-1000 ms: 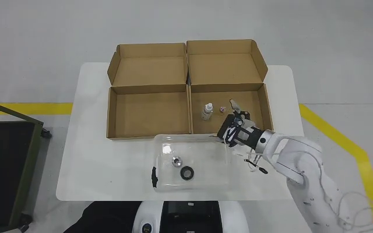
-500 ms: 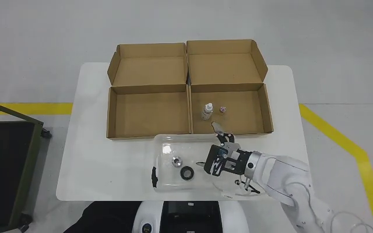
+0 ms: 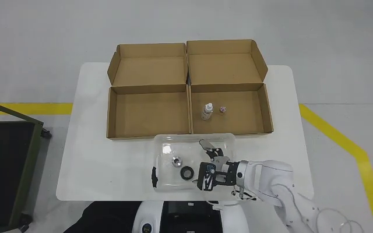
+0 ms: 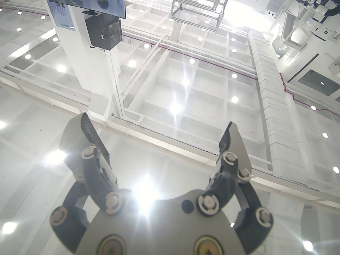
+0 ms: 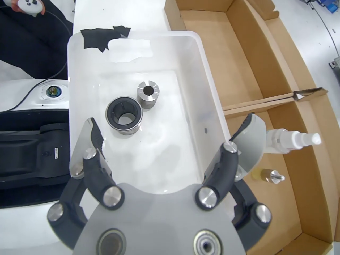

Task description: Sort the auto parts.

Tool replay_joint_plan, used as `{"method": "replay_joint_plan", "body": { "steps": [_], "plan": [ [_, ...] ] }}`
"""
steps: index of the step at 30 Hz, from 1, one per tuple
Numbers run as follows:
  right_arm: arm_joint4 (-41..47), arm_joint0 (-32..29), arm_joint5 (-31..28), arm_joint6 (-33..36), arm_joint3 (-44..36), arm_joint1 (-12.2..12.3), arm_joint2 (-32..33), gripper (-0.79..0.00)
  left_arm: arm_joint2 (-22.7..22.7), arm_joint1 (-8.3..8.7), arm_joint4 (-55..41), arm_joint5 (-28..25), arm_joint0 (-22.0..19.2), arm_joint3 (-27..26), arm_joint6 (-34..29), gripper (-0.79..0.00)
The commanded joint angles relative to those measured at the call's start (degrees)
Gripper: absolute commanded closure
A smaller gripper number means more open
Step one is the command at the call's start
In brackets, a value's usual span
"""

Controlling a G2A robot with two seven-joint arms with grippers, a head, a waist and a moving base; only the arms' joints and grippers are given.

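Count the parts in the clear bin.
2. A black bearing ring and a silver bored cylinder stand side by side in the clear bin, toward its taped end. The right end effector above covers neither; nothing looks hidden.

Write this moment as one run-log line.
right gripper open, over tub | tub: bearing, bush | box: bottle, fitting | left gripper open, facing ceiling

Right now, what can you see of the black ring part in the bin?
The black ring part is a short, thick-walled sleeve, dark with a metallic edge and an open bore. It stands on end on the floor of the clear bin, bore up, close beside the silver cylinder; contact between them is unclear. The open right gripper is apart from it.
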Motion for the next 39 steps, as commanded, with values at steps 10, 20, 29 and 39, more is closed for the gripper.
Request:
{"method": "replay_joint_plan", "body": {
  "steps": [10, 20, 29, 39],
  "plan": [
    [1.8, 5.6, -0.3, 3.6, 6.4, -0.9, -6.1, -0.785, 0.0, 0.00, 0.0, 0.0, 0.0, 0.0, 0.0, -0.785],
    [4.1, 9.0, 0.6, 5.9, 11.4, -1.9, -10.9, -0.785, 0.0, 0.00, 0.0, 0.0, 0.0, 0.0, 0.0, -0.785],
    [5.0, 11.1, 1.5, 6.3, 14.3, -2.6, -13.8, -0.785, 0.0, 0.00, 0.0, 0.0, 0.0, 0.0, 0.0, -0.785],
    [5.3, 11.6, 2.1, 6.9, 14.6, -2.8, -15.2, -0.422, 0.0, 0.00, 0.0, 0.0, 0.0, 0.0, 0.0, -0.785]
  ]
}}
